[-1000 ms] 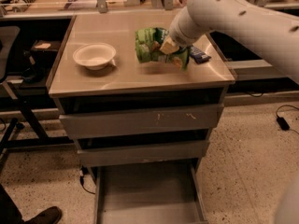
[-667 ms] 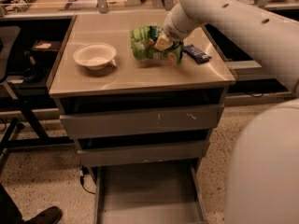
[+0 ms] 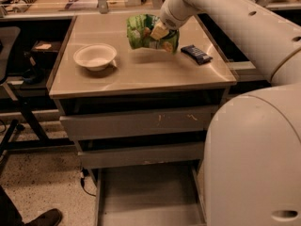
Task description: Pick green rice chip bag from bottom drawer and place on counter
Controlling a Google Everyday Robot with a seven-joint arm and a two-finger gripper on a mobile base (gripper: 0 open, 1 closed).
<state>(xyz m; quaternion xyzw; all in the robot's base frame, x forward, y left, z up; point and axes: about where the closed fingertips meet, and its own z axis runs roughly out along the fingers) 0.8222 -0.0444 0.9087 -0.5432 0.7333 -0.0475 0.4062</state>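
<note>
Right now the gripper [image 3: 159,32] is opening to release the green rice chip bag [image 3: 140,33] just above the worktop [image 3: 141,76], to the right of the white bowl [image 3: 95,56] and a little farther back than it. A shadow lies on the worktop under the bag. Farther right of the bowl, past the bag, a dark blue wrapper [image 3: 196,54] lies flat. Well below the bowl, the bottom drawer [image 3: 146,197] stands pulled out, its grey floor showing
</note>
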